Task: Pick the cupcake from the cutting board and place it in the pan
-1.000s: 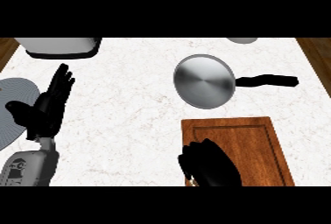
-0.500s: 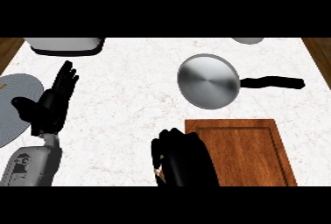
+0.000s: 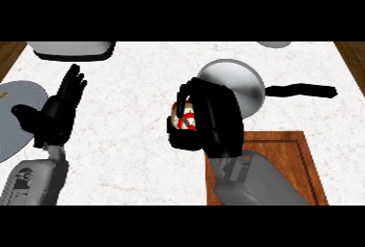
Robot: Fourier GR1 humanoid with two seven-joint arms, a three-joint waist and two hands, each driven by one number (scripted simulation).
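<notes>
Bright, even light on the counter (image 3: 143,144); faint soft shadows; a sheen on the pan (image 3: 239,79).

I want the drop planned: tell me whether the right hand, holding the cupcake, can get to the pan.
Probably yes. The right hand, curled round the cupcake, sits at the pan's near rim, and nothing shows between them. The pan's handle points away to the right.

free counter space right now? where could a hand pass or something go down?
Bare marble between the left hand and the right hand, running to the near edge. Another strip between the grey box and the pan. Crowded at right: right hand on the cupcake, pan, cutting board. The plate takes the left edge.
</notes>
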